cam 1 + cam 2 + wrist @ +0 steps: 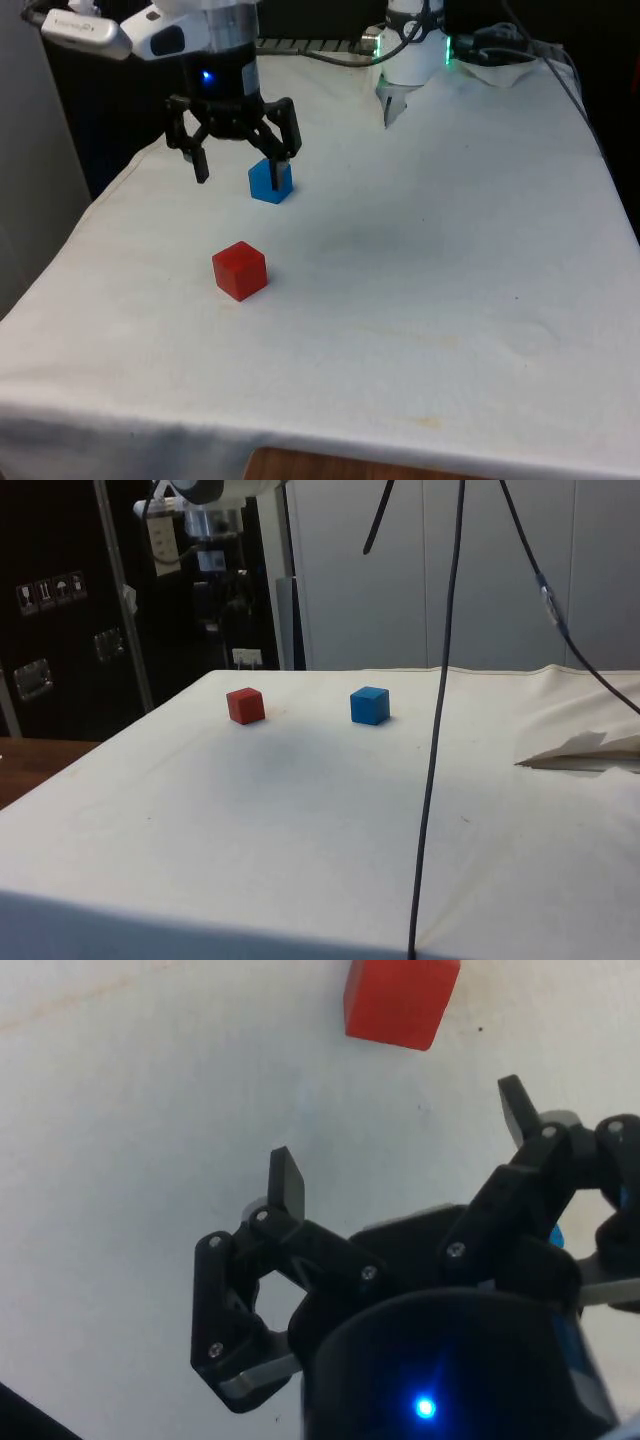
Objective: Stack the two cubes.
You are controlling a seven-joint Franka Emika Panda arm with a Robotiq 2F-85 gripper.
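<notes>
- Near: one red cube [239,270] rests alone on the white cloth [420,300].
- Farther: one blue cube [270,181] sits just behind the gripper [242,167], whose fingers are spread wide and hold nothing.
- Centre the fingers squarely over one cube before descending.
- Count: two cubes, one gripper.

Table [420,300] under a white cloth, creased and bunched at the far end. Directly on the cloth: red cube [240,270], nearer the front edge; blue cube [270,181], farther back, well apart from the red. Both flat on the cloth, neither stacked.
</notes>
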